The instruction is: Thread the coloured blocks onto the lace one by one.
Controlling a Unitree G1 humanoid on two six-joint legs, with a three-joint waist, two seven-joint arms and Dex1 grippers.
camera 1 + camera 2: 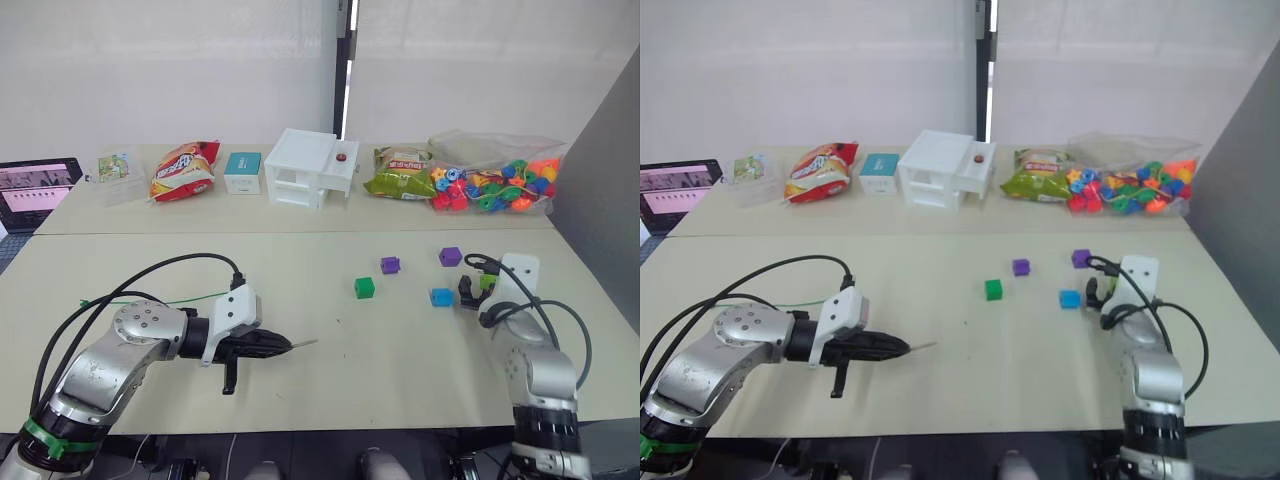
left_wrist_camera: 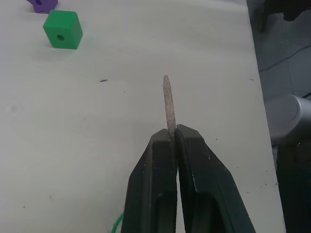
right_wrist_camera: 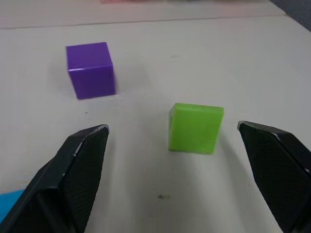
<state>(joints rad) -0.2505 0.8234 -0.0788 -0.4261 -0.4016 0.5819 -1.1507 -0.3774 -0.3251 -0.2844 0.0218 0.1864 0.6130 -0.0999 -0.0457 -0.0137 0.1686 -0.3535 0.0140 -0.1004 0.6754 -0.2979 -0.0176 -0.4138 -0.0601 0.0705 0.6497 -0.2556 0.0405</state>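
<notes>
My left gripper [image 1: 283, 347] is shut on the lace's stiff grey tip [image 2: 168, 104], which sticks out past the fingers toward the blocks. The green lace [image 1: 150, 300] trails back over the table behind that arm. A dark green block [image 1: 364, 288], two purple blocks [image 1: 390, 265] [image 1: 450, 256] and a blue block [image 1: 441, 297] lie right of centre. My right gripper [image 3: 172, 130] is open low over the table, its fingers on either side of the lime green block [image 3: 196, 127] without touching it. One purple block [image 3: 91, 69] sits just beyond.
Along the table's far side stand a laptop [image 1: 35, 190], a clear container [image 1: 118, 170], a red snack bag [image 1: 185, 170], a teal box [image 1: 242, 172], a white drawer unit [image 1: 310, 167], a green snack bag [image 1: 400, 175] and a bag of bright beads [image 1: 495, 182].
</notes>
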